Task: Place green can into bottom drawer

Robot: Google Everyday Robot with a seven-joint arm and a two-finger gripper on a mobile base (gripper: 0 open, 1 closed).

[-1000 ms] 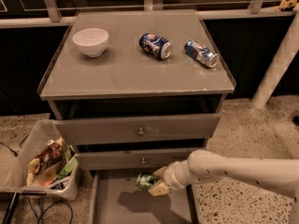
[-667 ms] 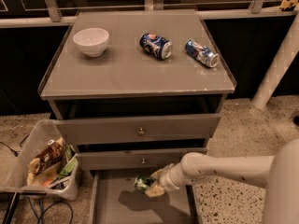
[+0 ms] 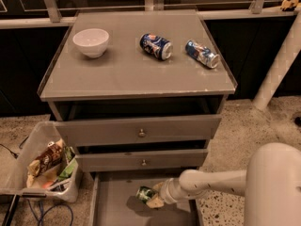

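- Since a second ago the gripper (image 3: 153, 199) and the green can (image 3: 143, 192) have sunk a little lower and slid slightly left over the open tray, and the bulky part of the arm (image 3: 275, 187) now fills the lower right corner
- We see the gripper reaching in from the right, over the middle of the bottom drawer (image 3: 113, 211), which is pulled out
- Its jaws are pinching the green can, which lies tilted at their tip
- We see the can just in front of the drawer above, with a dark shadow (image 3: 133, 207) on the grey floor beneath it, so it looks held slightly clear of the floor
- Both upper drawers (image 3: 141, 133) are partly pulled out, each with a small round knob
- On the cabinet top (image 3: 127, 74) we see a white bowl (image 3: 91, 41) at the left rear, standing upright
- Two blue cans lie on their sides well apart from the bowl, one near the middle (image 3: 156, 46) and one towards the right edge (image 3: 201, 53)
- Beside the cabinet on the left, a clear plastic bin (image 3: 33, 140) sits on the speckled floor, holding snack packets
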